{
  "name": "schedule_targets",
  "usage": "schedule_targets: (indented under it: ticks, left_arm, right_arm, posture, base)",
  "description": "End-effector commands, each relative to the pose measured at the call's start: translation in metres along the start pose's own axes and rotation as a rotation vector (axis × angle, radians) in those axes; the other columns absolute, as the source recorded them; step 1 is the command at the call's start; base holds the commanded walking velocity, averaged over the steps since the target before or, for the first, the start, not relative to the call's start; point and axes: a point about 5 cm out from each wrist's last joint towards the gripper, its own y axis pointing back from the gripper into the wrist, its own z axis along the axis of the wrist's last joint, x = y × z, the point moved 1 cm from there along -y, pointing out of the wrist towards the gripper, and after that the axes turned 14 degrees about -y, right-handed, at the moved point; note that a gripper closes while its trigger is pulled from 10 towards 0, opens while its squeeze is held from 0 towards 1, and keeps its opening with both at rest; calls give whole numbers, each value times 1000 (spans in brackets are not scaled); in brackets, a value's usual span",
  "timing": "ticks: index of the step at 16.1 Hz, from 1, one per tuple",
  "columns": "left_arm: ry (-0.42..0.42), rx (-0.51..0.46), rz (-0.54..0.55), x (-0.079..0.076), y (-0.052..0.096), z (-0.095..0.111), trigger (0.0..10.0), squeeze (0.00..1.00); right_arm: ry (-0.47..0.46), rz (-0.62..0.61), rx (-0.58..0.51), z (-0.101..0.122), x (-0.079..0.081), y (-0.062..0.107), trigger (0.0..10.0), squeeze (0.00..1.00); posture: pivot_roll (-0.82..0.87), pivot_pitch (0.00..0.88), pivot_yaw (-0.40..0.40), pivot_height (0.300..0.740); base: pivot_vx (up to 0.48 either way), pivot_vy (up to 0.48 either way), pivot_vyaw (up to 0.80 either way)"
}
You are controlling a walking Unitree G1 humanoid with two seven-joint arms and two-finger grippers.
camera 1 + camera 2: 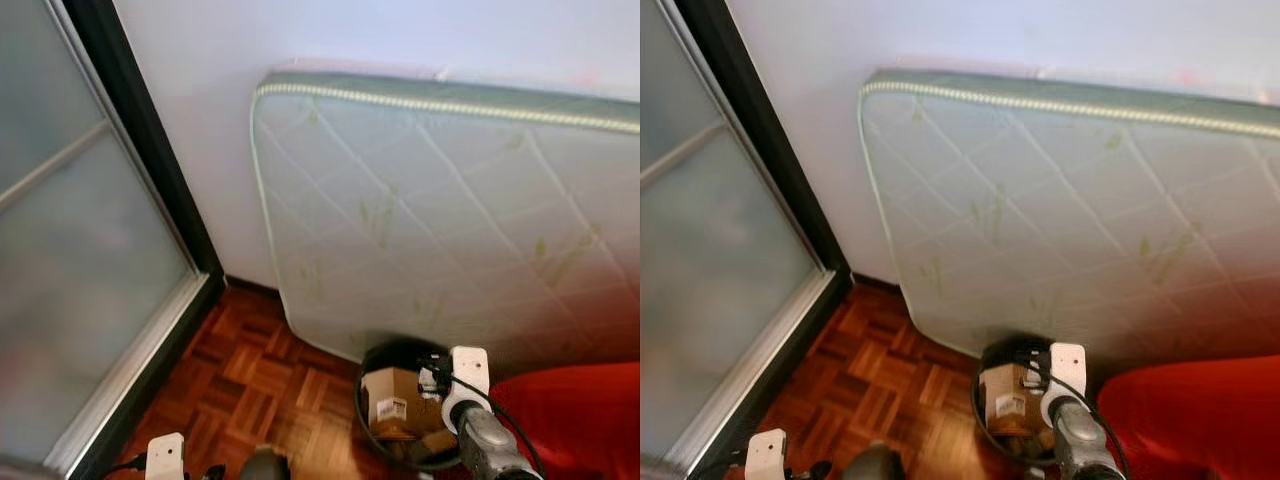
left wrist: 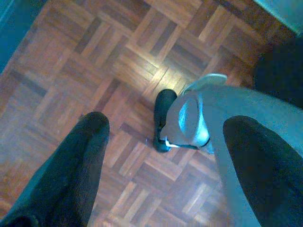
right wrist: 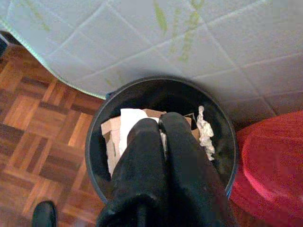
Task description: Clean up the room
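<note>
A frosted glass door stands left, beside parquet floor. The left gripper hangs with fingers apart. A quilted mattress leans on the wall behind the round black bin holding cardboard. The right gripper hovers above it, fingers together. Red fabric lies right.

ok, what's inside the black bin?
The black bin holds a brown cardboard box, white paper and a crumpled scrap. The right gripper, jaws shut, covers the middle; anything deeper is hidden.
</note>
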Motion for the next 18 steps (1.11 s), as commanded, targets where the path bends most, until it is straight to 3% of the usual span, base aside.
schedule_targets:
  ticks: [1,7,8,9,10,18]
  left_arm:
    - [-27,7,1,4,2,-5,10000,0]
    - [-37,5,-8,2,4,-10,10000,0]
    - [-37,4,-7,2,4,-10,10000,0]
    - [-37,4,-7,2,4,-11,10000,0]
    - [-38,3,-7,2,4,-11,10000,0]
    - [-39,3,-1,3,4,-10,10000,0]
  right_arm:
    - [18,-12,-32,8,0,-2,10000,0]
    - [-19,-25,-98,28,2,-6,10000,0]
    - [-24,-21,-103,30,4,-7,10000,573]
    - [-26,-21,-105,31,4,-7,10000,965]
    - [-30,-18,-106,31,5,-7,10000,1000]
    - [-47,-9,-101,28,5,-6,10000,1000]
  posture:
    - [129,215,39,666]
    - [154,261,36,666]
    - [154,261,36,666]
    - [160,264,36,666]
    - [160,264,36,666]
    - [168,264,40,666]
  base:
    - [0,0,0]
    - [0,0,0]
    - [0,0,0]
    - [0,0,0]
    - [0,0,0]
    - [0,0,0]
